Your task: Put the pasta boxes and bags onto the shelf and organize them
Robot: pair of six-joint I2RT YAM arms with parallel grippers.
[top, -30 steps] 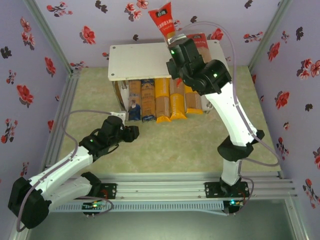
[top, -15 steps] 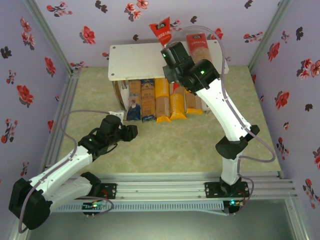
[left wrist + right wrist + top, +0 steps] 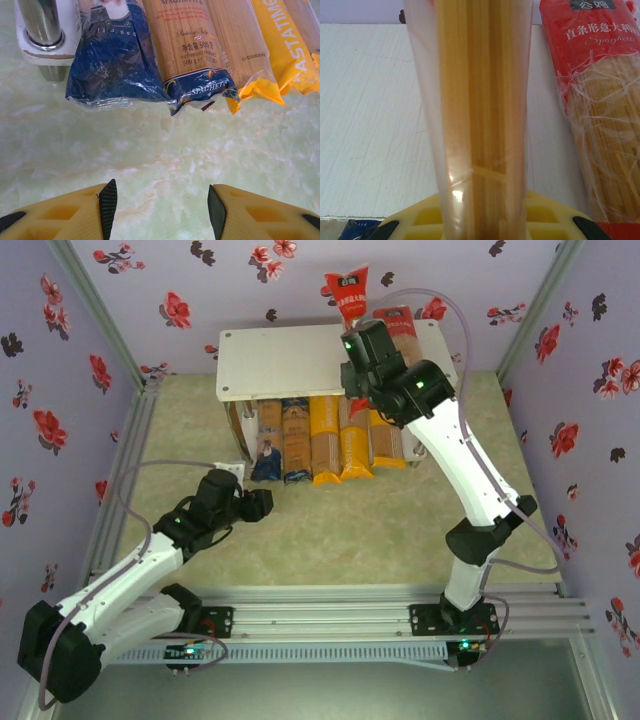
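1. Right gripper clamps a red pack at upper centre, above the shelf; the jaws hide its middle.
2. Another red pack lies on the shelf's top, cut off at right.
3. Left gripper, jaws apart and empty, hovers near blue-ended packs, their far ends hidden.

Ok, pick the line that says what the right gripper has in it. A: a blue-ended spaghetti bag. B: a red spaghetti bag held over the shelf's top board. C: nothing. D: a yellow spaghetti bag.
B: the right gripper is shut on the red spaghetti bag, its red end rising above the top board, while the yellow bags and the blue-ended bags lie under that board.
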